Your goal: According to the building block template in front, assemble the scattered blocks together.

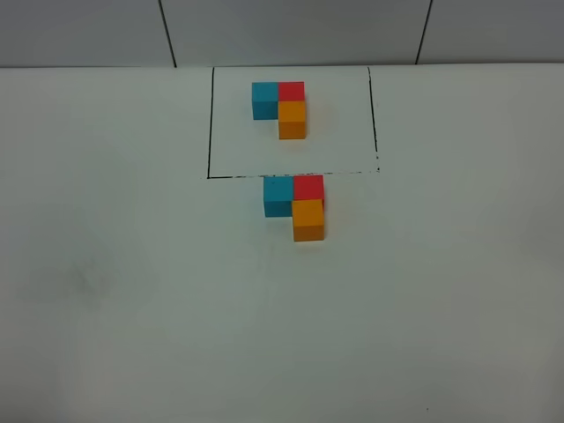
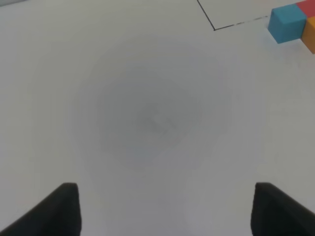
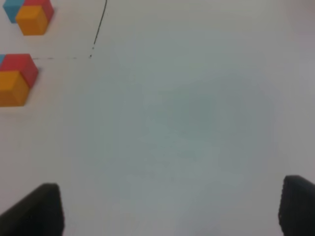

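Note:
The building block template point(image 1: 280, 107) sits inside a thin black drawn rectangle point(image 1: 210, 132) at the back of the table; part of it shows in the right wrist view point(image 3: 29, 14). Just in front of the rectangle the three blocks stand together in the same L: teal-blue point(image 1: 278, 196), red point(image 1: 308, 187) and orange point(image 1: 308, 220). The left wrist view shows the teal-blue block point(image 2: 287, 23). The right wrist view shows the red point(image 3: 22, 65) and orange point(image 3: 11, 88) blocks. My left gripper point(image 2: 165, 209) and right gripper point(image 3: 172, 209) are open, empty, over bare table, away from the blocks.
The white table point(image 1: 132, 308) runs to a grey panelled wall point(image 1: 291, 31) at the back. Neither arm shows in the exterior high view.

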`<move>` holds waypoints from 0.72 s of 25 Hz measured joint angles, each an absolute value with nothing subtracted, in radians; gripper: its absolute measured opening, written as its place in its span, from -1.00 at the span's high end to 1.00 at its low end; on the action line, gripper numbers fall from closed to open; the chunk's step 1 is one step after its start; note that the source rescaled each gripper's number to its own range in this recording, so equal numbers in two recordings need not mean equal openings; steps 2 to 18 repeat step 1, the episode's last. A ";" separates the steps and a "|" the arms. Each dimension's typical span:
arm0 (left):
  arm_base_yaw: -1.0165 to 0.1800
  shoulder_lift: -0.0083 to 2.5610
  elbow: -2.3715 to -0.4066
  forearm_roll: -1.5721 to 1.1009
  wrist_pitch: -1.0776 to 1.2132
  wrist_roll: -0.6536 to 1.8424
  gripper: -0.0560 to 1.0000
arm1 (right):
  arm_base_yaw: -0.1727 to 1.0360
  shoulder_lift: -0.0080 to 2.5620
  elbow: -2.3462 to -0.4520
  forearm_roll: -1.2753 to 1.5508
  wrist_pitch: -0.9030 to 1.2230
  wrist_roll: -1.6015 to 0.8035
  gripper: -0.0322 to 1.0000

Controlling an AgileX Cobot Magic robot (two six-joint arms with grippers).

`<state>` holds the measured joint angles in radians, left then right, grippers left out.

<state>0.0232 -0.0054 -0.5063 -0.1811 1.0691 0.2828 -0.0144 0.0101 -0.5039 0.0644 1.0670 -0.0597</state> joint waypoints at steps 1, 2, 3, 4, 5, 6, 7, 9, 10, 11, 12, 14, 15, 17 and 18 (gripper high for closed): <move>0.023 -0.005 -0.506 -0.181 1.069 0.283 -0.29 | -0.014 0.010 -0.504 0.064 1.067 -0.060 -0.53; 0.023 -0.005 -0.506 -0.181 1.069 0.283 -0.29 | -0.014 0.010 -0.504 0.064 1.067 -0.060 -0.53; 0.023 -0.005 -0.506 -0.181 1.069 0.283 -0.29 | -0.014 0.010 -0.504 0.064 1.067 -0.060 -0.53; 0.023 -0.005 -0.506 -0.181 1.069 0.283 -0.29 | -0.014 0.010 -0.504 0.064 1.067 -0.060 -0.53; 0.023 -0.005 -0.506 -0.181 1.069 0.283 -0.29 | -0.014 0.010 -0.504 0.064 1.067 -0.060 -0.53; 0.023 -0.005 -0.506 -0.181 1.069 0.283 -0.29 | -0.014 0.010 -0.504 0.064 1.067 -0.060 -0.53; 0.023 -0.005 -0.506 -0.181 1.069 0.283 -0.29 | -0.014 0.010 -0.504 0.064 1.067 -0.060 -0.53; 0.023 -0.005 -0.506 -0.181 1.069 0.283 -0.29 | -0.014 0.010 -0.504 0.064 1.067 -0.060 -0.53; 0.023 -0.005 -0.506 -0.181 1.069 0.283 -0.29 | -0.014 0.010 -0.504 0.064 1.067 -0.060 -0.53; 0.023 -0.005 -0.506 -0.181 1.069 0.283 -0.29 | -0.014 0.010 -0.504 0.064 1.067 -0.060 -0.53; 0.023 -0.005 -0.506 -0.181 1.069 0.283 -0.29 | -0.014 0.010 -0.504 0.064 1.067 -0.060 -0.53; 0.023 -0.005 -0.506 -0.181 1.069 0.283 -0.29 | -0.014 0.010 -0.504 0.064 1.067 -0.060 -0.53; 0.023 -0.005 -0.506 -0.181 1.069 0.283 -0.29 | -0.014 0.010 -0.504 0.064 1.067 -0.060 -0.53; 0.023 -0.005 -0.506 -0.181 1.069 0.283 -0.29 | -0.014 0.010 -0.504 0.064 1.067 -0.060 -0.53; 0.023 -0.005 -0.506 -0.181 1.069 0.283 -0.29 | -0.014 0.010 -0.504 0.064 1.067 -0.060 -0.53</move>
